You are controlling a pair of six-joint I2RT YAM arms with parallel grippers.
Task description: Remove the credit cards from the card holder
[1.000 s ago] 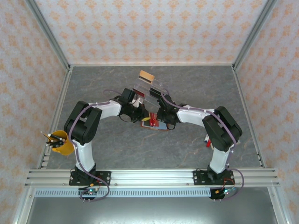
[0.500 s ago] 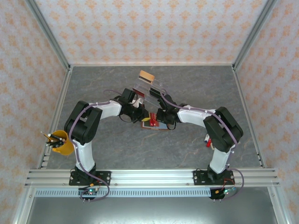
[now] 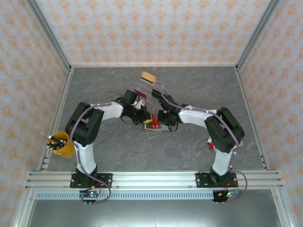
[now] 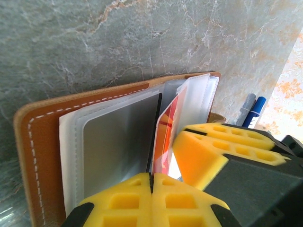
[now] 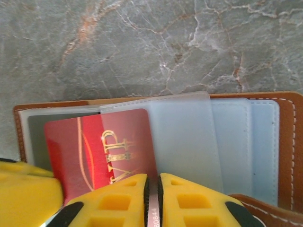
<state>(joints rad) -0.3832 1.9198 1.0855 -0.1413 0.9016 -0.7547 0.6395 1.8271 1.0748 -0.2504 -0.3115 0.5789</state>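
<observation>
**Table and arms.** 1 grey marbled table (image 3: 118, 146) carries 2 arms, the left arm (image 3: 85, 125) and the right arm (image 3: 222, 127), which reach inward and meet over its middle.

**Side items.** 1 yellow cup (image 3: 64, 146) of pens stands at the left edge. 1 clear stand (image 3: 150, 91) sits just beyond the arms, with 1 tan rectangular item (image 3: 148, 76) at its far end. 2 markers (image 4: 258, 106) lie side by side past the wallet's far edge in the left wrist view.

**Card holder.** 1 brown card holder (image 5: 289, 142) with pale stitching lies open and flat on the table between the 2 wrists. Its clear sleeves (image 5: 189, 137) fan out, at least 3 layers overlapping.

**Card.** 1 red card (image 5: 94, 151) with gold "VIP" print sits partly out of its sleeve, at the left half of the wallet in the right wrist view. From the left wrist it appears tilted up between the sleeves.

**Right gripper** (image 5: 152, 187). The yellow pads are almost together, with a thin strip printed with digits showing between them. This strip is part of the red card's face.

**Left gripper** (image 4: 151, 182). The pads are pressed fully together. A dark sleeve edge leads into their seam, and it is unclear whether it is pinched.
</observation>
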